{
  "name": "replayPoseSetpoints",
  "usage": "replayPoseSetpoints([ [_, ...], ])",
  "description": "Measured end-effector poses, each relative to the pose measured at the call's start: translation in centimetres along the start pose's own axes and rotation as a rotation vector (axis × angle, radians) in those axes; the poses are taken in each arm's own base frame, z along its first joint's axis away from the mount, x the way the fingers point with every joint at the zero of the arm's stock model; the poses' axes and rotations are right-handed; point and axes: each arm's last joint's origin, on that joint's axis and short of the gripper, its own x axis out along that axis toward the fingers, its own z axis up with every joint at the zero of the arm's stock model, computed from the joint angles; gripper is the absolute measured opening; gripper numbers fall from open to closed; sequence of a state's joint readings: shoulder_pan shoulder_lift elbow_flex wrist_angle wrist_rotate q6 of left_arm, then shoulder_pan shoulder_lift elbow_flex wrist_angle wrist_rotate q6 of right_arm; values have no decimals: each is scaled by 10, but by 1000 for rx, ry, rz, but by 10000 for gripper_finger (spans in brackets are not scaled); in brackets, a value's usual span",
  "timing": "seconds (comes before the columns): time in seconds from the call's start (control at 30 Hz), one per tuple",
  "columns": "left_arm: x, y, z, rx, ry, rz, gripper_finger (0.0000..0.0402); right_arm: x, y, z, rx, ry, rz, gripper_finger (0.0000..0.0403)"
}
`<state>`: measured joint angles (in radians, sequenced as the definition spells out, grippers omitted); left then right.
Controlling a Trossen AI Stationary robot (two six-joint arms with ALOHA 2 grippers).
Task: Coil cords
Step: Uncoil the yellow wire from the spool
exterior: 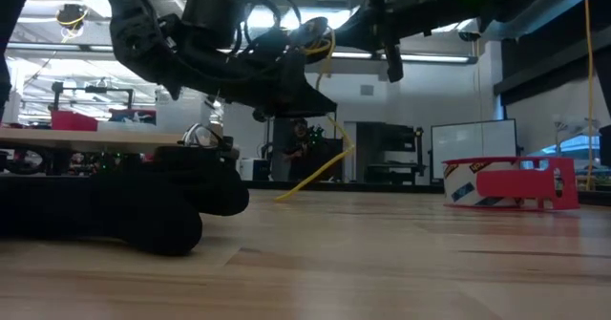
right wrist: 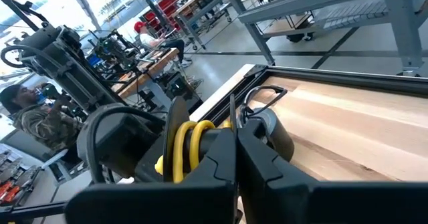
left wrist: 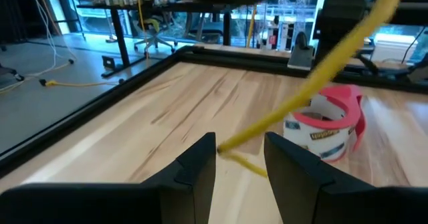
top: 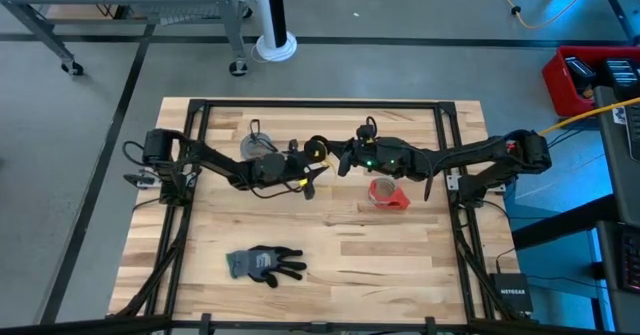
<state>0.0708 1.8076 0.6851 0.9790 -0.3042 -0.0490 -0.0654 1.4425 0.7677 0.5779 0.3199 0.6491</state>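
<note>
Above the desk's (top: 330,245) middle, the clenched right end effector (top: 343,161) pinches the rim of the yellow cord's (top: 316,151) spool while the left end effector (top: 310,187) hangs released around its trailing strand, so winding the next loop likely follows.

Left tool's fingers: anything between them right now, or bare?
In the left wrist view, the yellow cord runs down into the gap of the open left tool; the red tape roll sits beyond.

Glove (top: 264,264) before tape roll (top: 388,194)

Grey concrete floor (top: 400,15), metal shelving (top: 130,5)
</note>
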Motion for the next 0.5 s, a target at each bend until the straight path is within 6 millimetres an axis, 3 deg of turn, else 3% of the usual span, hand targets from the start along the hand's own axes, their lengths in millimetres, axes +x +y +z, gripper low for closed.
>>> replayPoseSetpoints([
  [0.13,1,-1,2,-8,-6,-2,102,0,0,0,0,0,0,1],
  [0.37,-2,-10,1,-89,-2,-35,11,0,-1,0,-3,-15,-25,1],
  [0.5,-4,-17,1,-154,0,-57,14,0,-3,1,-8,-55,-81,1],
])
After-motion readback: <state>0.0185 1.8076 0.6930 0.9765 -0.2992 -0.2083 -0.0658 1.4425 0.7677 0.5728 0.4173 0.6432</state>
